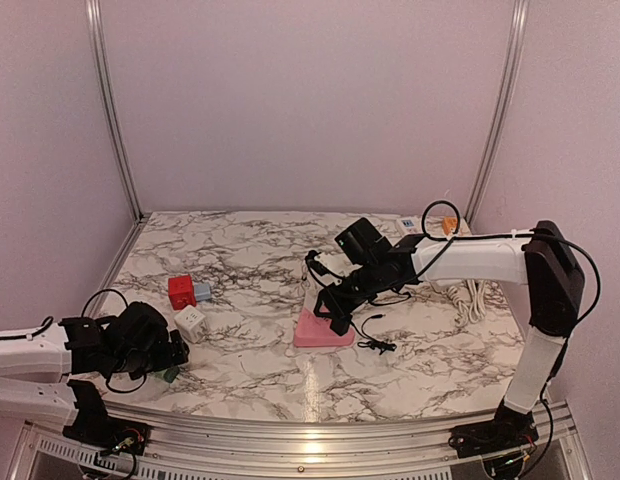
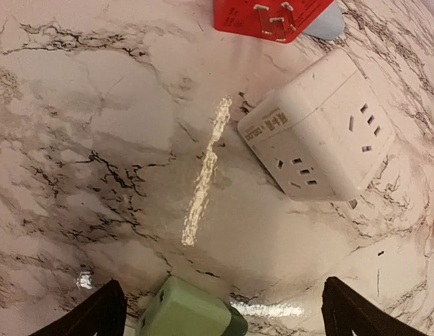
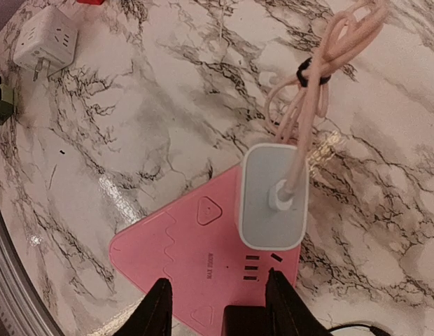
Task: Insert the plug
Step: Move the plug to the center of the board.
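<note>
The pink power strip [image 3: 168, 259] carries the only marks that come close to reading. A rounded triangle outline sits on its top face. A second, fainter triangle outline [image 3: 203, 315] lies near its lower edge, and thin wavy lines run across the face. Beside the socket slots is one short line of small print [image 3: 215, 268]. Its first letters look like "MAX"; the rest is too small to read.

The white cube socket [image 2: 322, 136] has a strip of dark lettering [image 2: 264, 126] along one side, too blurred to make out.
</note>
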Robot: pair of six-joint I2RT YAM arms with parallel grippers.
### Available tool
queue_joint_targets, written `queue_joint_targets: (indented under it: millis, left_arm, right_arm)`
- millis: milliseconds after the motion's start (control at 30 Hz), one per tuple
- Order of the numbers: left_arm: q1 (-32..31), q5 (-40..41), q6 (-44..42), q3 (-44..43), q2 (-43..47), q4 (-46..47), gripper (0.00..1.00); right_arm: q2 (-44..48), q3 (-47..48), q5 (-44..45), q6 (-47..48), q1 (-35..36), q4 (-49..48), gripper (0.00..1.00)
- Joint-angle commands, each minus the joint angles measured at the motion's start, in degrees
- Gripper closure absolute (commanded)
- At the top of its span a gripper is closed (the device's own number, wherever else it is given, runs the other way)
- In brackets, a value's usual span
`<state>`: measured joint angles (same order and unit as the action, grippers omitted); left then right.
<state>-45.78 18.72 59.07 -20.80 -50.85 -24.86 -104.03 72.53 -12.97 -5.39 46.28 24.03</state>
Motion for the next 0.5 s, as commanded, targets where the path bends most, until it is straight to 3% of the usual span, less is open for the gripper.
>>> queue_joint_targets:
  millis: [0,200,467]
  left_arm:
    - [-5.76,2.3,6.03,0.18,-2.58,0.85,0.01]
    - [-13.19,4.42,10.03,-2.01,-9.84,3.72,0.01]
    - [-13.81,8.68,5.92,-8.23,-20.69,8.58,0.08]
  right_arm:
    - [-0.12,2.14,0.14,0.81,0.31,0.13,0.6]
    - [0.09,2.35,0.29,0.9,0.34,0.48,0.6]
    - [2.27,1.05,2.44,2.01,0.12,2.1,0.6]
